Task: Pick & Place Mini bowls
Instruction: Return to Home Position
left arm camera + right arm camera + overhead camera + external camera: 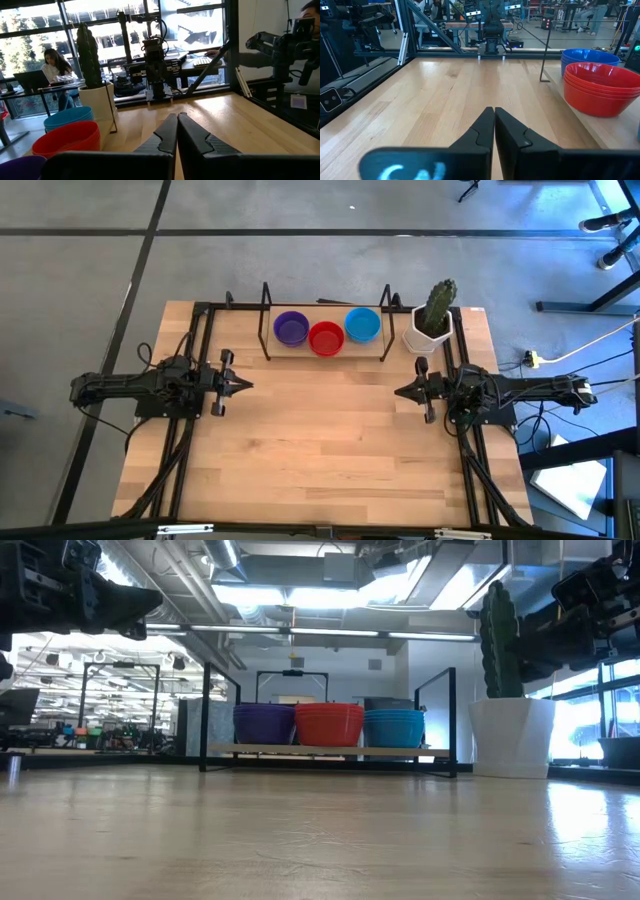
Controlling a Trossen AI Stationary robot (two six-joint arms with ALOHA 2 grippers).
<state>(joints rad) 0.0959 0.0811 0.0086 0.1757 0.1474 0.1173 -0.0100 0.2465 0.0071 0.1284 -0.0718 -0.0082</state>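
Observation:
The mini bowls stand in three stacks side by side on a low wooden shelf (300,352) at the table's far edge: purple (291,328), red (326,338) and light blue (362,325). In the low view the stacks show as purple (264,724), red (329,724) and blue (394,727). My left gripper (248,384) hovers shut at the table's left, pointing toward the middle. My right gripper (399,392) hovers shut at the right, facing it. Both are clear of the table and hold nothing; their tips meet in the wrist views (177,116) (494,109).
A white pot with a green cactus (433,317) stands at the far right, beside the shelf. The shelf has thin black upright frames at both ends (265,320) (388,320). Bare wooden tabletop (320,440) lies between and in front of the arms.

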